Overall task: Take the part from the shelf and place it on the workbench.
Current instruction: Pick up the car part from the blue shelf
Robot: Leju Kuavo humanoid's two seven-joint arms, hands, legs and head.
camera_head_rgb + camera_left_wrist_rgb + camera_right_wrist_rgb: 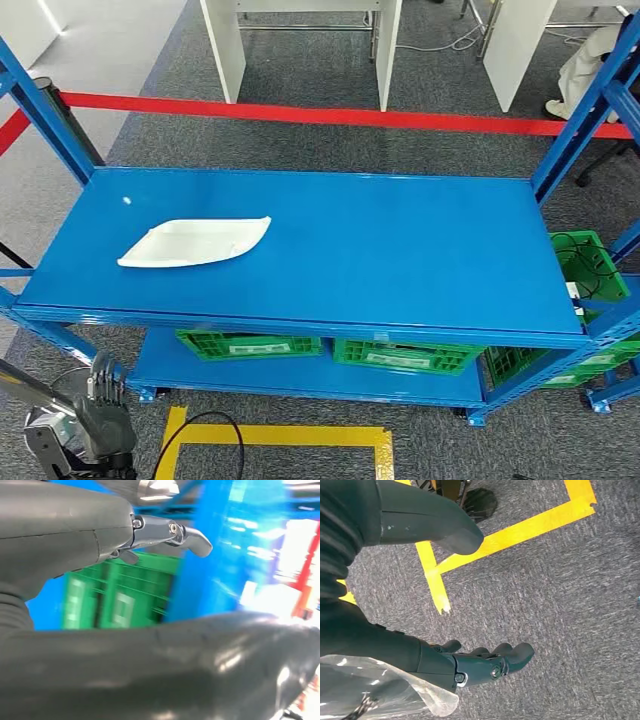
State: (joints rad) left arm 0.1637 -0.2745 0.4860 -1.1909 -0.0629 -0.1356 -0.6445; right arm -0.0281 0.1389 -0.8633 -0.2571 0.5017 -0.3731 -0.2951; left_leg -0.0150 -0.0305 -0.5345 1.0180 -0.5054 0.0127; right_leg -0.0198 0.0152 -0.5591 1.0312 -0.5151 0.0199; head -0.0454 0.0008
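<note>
1. On the far left, my left hand (106,400) hung low beside the shelf's (317,255) front edge, below the top deck, its fingers apart and holding nothing. I judged that raising it straight up risked clipping the deck's front lip.
2. The white part (195,242) lay flat on the left half of the top deck, well apart from that hand. It looked thin and shallow with tapered ends, so I feared the fingers would push it along the smooth blue surface instead of getting under an edge.
3. Below the deck, the green crates (249,345) sat on the lower level; a low swing of the arm could have snagged one.
4. My right hand (482,662) pointed down at the grey carpet near the yellow floor tape (501,535), fingers loosely extended and empty. Some clear plastic wrap (376,690) hung by the wrist, and I worried it might catch.
</note>
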